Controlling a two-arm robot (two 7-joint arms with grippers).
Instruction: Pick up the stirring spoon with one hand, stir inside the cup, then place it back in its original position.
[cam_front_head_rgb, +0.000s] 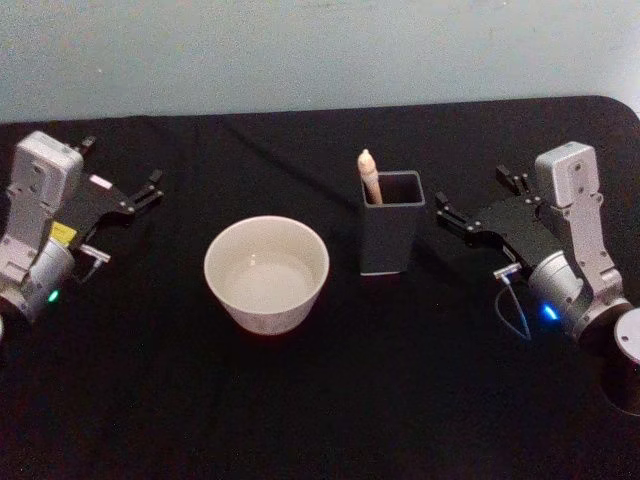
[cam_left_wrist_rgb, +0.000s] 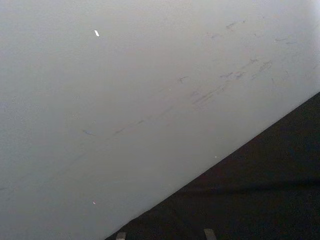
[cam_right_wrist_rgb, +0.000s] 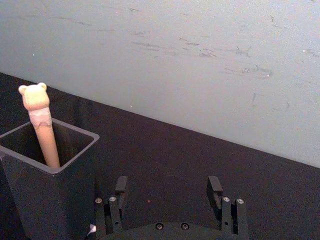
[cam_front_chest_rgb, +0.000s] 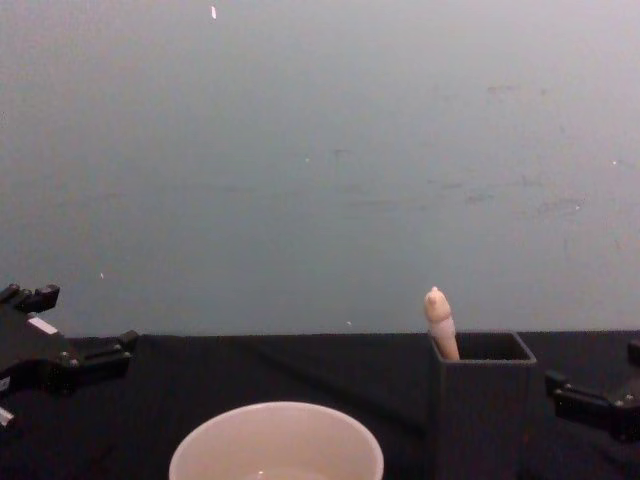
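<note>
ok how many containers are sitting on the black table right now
2. The wide cream-white round cup stands centre-left; the dark grey square holder box stands to its right, holding the beige-handled stirring spoon.

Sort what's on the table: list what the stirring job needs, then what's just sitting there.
Needed:
stirring spoon, standing in the holder
cup
right hand, open, beside the holder

Just there:
holder box
left hand, open, off to the side
black tablecloth

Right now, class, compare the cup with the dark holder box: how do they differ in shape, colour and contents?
The cup is round, wide and low; the holder box is square-mouthed, narrow and tall. The cup is cream-white, the holder box dark grey. The cup holds no utensil, while the holder box holds the stirring spoon, handle up. Both stand upright, open-topped, on the black table.
</note>
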